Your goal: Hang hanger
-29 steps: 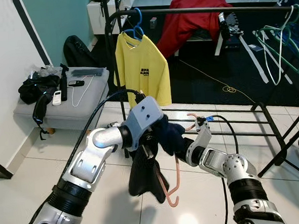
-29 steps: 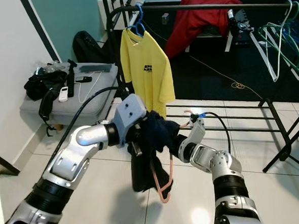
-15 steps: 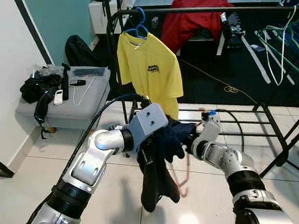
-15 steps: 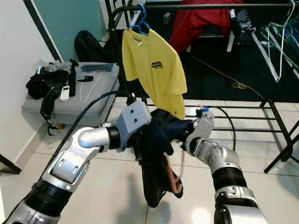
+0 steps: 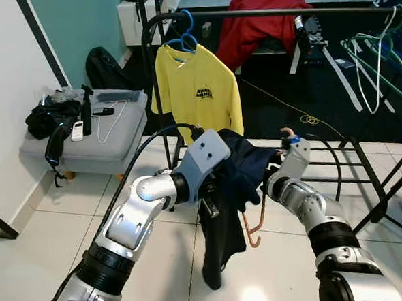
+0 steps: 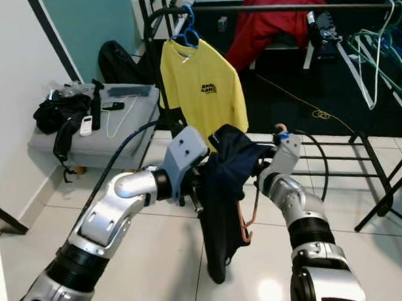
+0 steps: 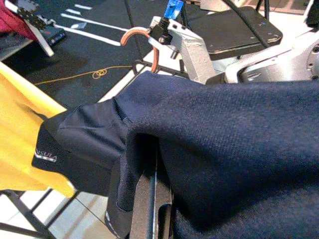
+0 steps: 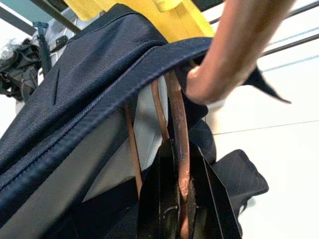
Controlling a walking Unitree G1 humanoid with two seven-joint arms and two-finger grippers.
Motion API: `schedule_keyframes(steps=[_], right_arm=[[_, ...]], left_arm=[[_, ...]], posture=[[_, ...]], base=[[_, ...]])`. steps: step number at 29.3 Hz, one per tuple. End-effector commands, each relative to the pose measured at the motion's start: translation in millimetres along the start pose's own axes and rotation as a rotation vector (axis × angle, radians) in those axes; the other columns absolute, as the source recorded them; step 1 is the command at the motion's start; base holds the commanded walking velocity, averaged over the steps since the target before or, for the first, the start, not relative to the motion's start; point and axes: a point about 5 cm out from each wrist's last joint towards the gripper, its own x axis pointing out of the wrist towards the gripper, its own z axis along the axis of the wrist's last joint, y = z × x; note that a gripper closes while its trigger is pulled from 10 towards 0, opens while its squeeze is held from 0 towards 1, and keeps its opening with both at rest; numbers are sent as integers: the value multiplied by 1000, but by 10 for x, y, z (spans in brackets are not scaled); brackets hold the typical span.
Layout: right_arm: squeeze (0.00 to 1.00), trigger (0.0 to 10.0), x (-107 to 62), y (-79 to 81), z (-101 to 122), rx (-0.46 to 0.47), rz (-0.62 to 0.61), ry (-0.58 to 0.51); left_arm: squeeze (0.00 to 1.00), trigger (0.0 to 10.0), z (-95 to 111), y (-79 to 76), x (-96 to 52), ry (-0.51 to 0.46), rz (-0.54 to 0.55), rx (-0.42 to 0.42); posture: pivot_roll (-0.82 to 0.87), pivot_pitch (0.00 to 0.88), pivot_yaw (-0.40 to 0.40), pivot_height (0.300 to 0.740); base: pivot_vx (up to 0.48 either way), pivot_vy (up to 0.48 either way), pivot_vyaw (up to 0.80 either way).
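Note:
A dark navy garment (image 5: 224, 190) is draped over an orange hanger (image 5: 252, 233) and held up between my two arms in front of the rack. My left gripper (image 5: 209, 199) is shut on the navy cloth, its fingers partly buried in the folds (image 7: 149, 199). My right gripper (image 8: 178, 204) is shut on the hanger's orange wire, just below its hook (image 5: 285, 132). The hook sits low, well under the black rail (image 5: 281, 12). On that rail a yellow T-shirt (image 5: 198, 89) hangs from a blue hanger (image 5: 184, 37).
Green and white hangers (image 5: 376, 58) dangle at the rail's right end, and a red garment (image 5: 261, 17) lies behind it. The rack's low bars (image 5: 338, 157) cross the floor ahead. A grey bench (image 5: 85, 147) with a black bag stands by the left wall.
Both arms have moved the garment and hanger to the right, closer to the rack. The hanger's hook now stands higher, and the cloth hangs down in a longer drape.

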Motion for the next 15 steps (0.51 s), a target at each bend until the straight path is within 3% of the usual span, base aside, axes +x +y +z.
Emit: schedule_keyframes(steps=[1,2,3,4,6,7,8,9,10,12,13,15], right_arm=[[0,10000,4,21,-30,63,21,41],[0,10000,8,112,-71,126,94,80],[0,10000,8,112,-71,126,94,80],[0,10000,20,57,-72,90,10,51],[0,10000,20,57,-72,90,10,51],[0,10000,34,-26,-135,259,-78,65],[0,10000,30,-146,-220,212,-182,72],[0,10000,23,-218,-363,222,-234,121],[0,10000,22,-156,-537,93,-156,234],[0,10000,22,-156,-537,93,-156,234],[0,10000,10,-116,-651,-16,-97,316],[0,10000,10,-116,-651,-16,-97,316]], left_arm=[[0,10000,132,-22,-15,-56,-3,26],[0,10000,130,-14,-3,-51,19,24],[0,10000,130,-14,-3,-51,19,24],[0,10000,136,28,12,-51,64,25],[0,10000,136,28,12,-51,64,25],[0,10000,166,82,22,-64,108,11],[0,10000,210,132,28,-80,140,7],[0,10000,262,171,27,-101,159,6],[0,10000,314,198,27,-124,174,-3],[0,10000,314,198,27,-124,174,-3],[0,10000,344,214,25,-138,181,-8],[0,10000,344,214,25,-138,181,-8]], posture=[[-57,105,34,740],[-57,105,34,740],[-57,105,34,740],[-58,106,31,740],[-58,106,31,740],[-59,105,31,740],[-55,102,29,740],[-55,98,29,740],[-53,97,30,740],[-53,97,30,740],[-51,96,31,740],[-51,96,31,740]], base=[[0,0,0],[0,0,0],[0,0,0],[0,0,0],[0,0,0],[0,0,0],[0,0,0],[0,0,0],[0,0,0],[0,0,0],[0,0,0],[0,0,0]])
